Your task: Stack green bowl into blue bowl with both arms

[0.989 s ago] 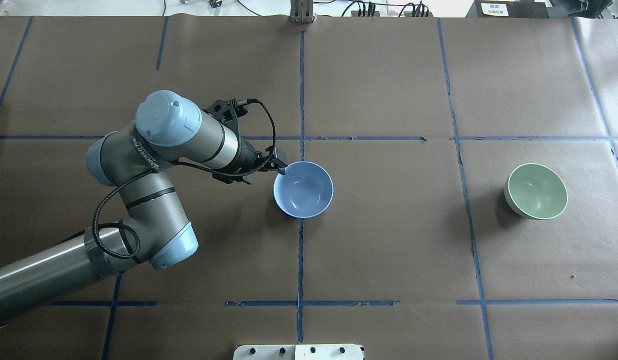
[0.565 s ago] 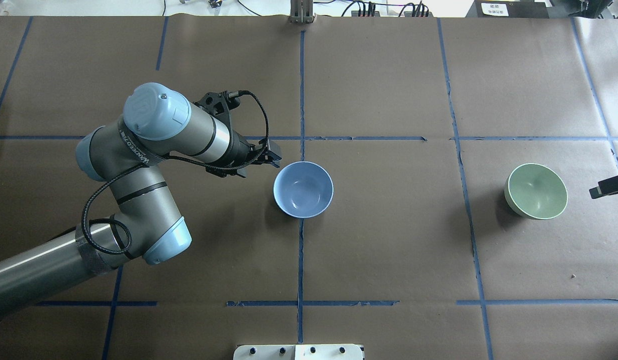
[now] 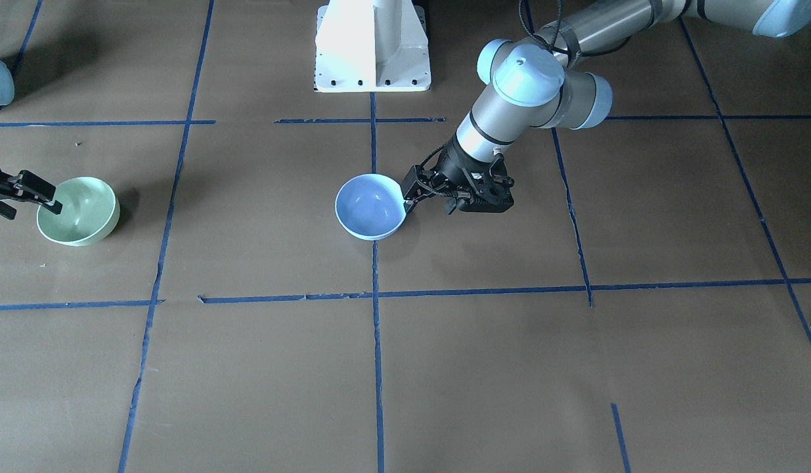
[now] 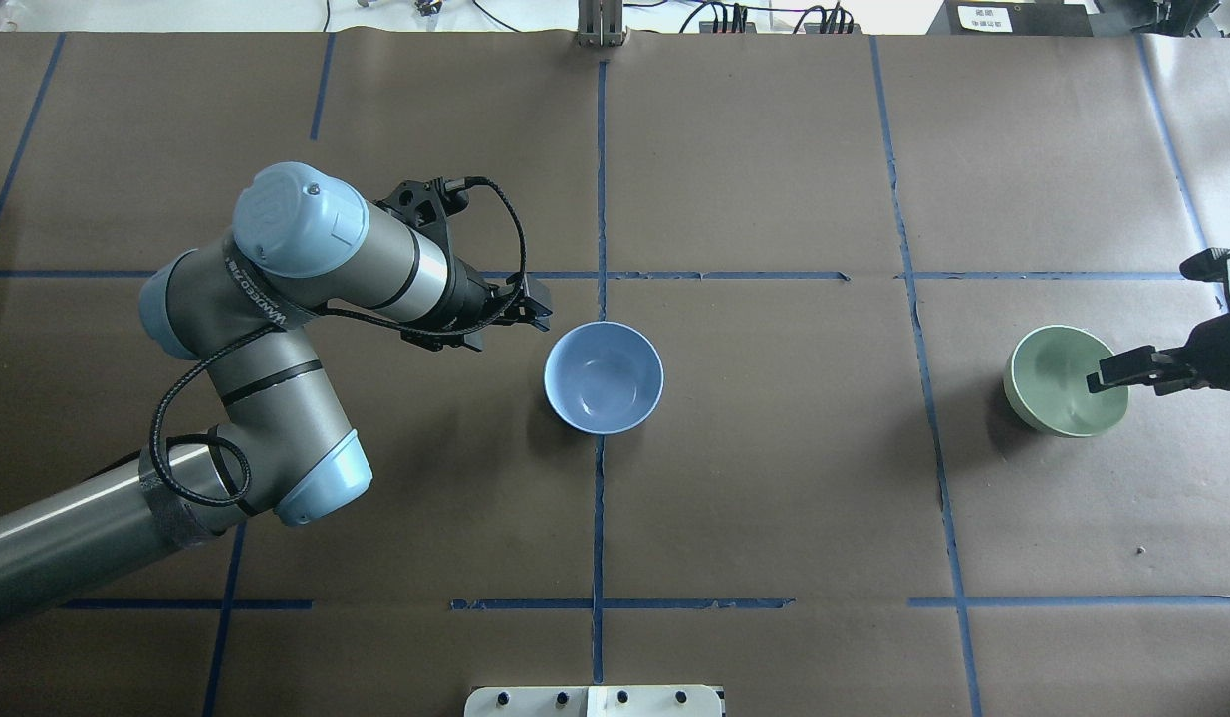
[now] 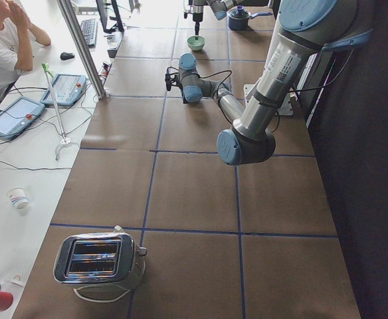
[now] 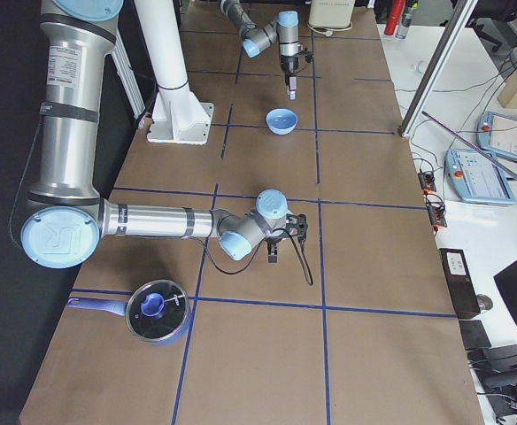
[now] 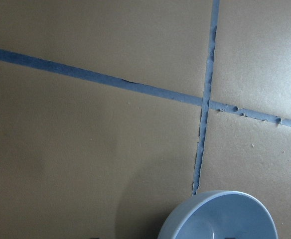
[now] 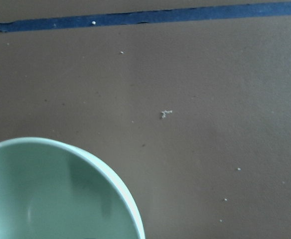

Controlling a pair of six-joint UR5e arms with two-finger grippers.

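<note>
The blue bowl [image 4: 604, 376] stands upright near the table's middle; it also shows in the front view [image 3: 370, 205] and at the bottom of the left wrist view [image 7: 220, 216]. My left gripper [image 4: 537, 311] [image 3: 408, 192] is open and empty, just off the bowl's left rim and not touching it. The green bowl [image 4: 1058, 383] [image 3: 83, 210] [image 8: 51, 194] stands upright at the far right. My right gripper [image 4: 1107, 380] [image 3: 44, 195] reaches in from the right edge with its fingertips over the bowl's right rim. Its jaws are apart and hold nothing.
The brown paper table top carries blue tape lines [image 4: 600, 478]. The white pedestal base [image 3: 372, 46] stands at the robot's side. A toaster [image 5: 101, 259] sits at the left end, and a lidded pan [image 6: 157, 310] at the right end.
My left gripper stayed open and drew back slightly from the blue bowl's rim. My right gripper came in from the right edge and now hangs over the green bowl's rim.
</note>
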